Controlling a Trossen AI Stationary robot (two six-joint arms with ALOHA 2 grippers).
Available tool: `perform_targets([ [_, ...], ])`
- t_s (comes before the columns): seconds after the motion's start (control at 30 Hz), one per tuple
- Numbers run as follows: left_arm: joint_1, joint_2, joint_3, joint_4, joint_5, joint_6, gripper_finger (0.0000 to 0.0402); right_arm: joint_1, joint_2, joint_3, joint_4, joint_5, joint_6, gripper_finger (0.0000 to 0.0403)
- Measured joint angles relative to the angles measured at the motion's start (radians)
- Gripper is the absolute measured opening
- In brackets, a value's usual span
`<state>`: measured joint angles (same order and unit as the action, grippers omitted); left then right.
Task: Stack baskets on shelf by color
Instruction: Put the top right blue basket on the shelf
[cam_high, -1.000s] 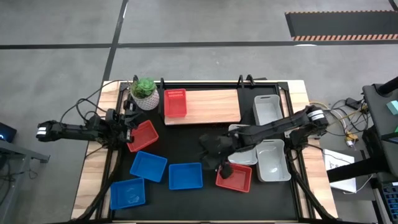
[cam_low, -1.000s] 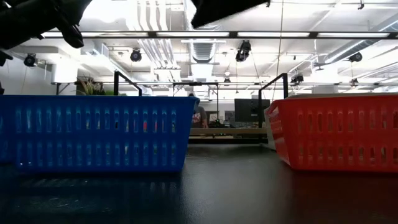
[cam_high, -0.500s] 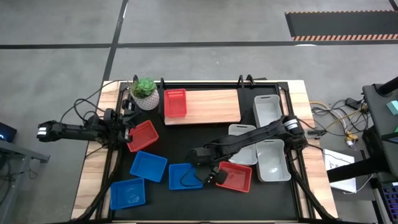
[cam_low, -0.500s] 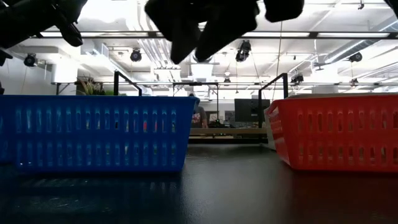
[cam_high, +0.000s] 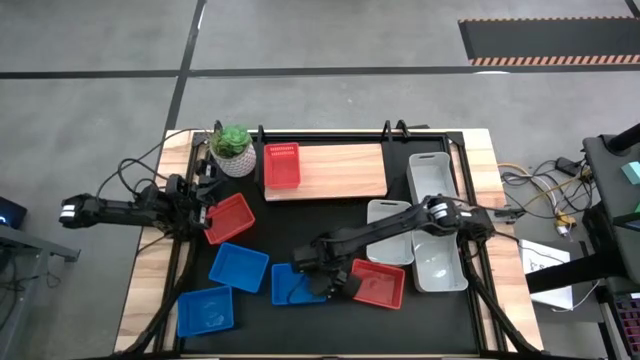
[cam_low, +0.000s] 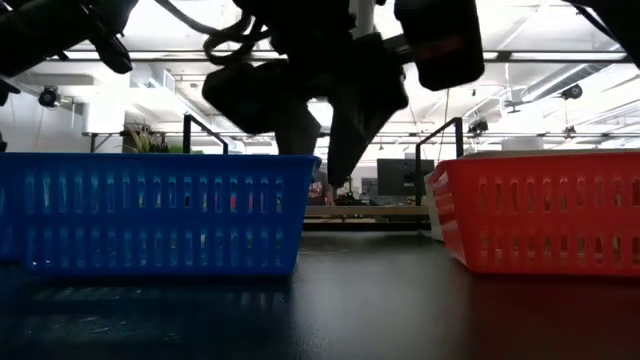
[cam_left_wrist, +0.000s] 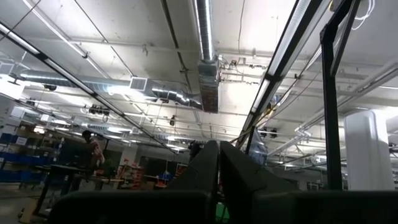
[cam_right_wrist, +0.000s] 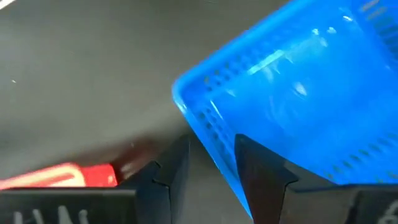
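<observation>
Three red baskets, three blue and three whitish-grey are showing. One red basket (cam_high: 282, 165) is sitting on the shelf (cam_high: 340, 171), long axis running away from the front edge. The right gripper (cam_high: 322, 279), fingers apart, is straddling the rightmost blue basket's (cam_high: 292, 283) rim (partly hiding it). The left gripper (cam_high: 207, 212), fingers together, is waiting beside a red basket (cam_high: 232, 217).

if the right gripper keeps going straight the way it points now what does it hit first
Most likely the rim of the blue basket: the right gripper has a finger on each side of that wall, fingers apart. Below is black tabletop; depth is unclear.
</observation>
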<state>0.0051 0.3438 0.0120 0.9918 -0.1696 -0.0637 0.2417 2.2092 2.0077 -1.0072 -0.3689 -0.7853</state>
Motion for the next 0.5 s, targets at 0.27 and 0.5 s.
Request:
perform_targets([
  [0.27, 0.0, -0.024, 0.0, 0.029, 0.0, 0.026, 0.0, -0.016, 0.035, 0.021, 0.002, -0.075, -0.013, 0.0075],
  [0.5, 0.0, -0.043, 0.0, 0.049, 0.0, 0.053, 0.0, -0.015, 0.033, 0.023, 0.021, -0.077, -0.004, 0.0015],
])
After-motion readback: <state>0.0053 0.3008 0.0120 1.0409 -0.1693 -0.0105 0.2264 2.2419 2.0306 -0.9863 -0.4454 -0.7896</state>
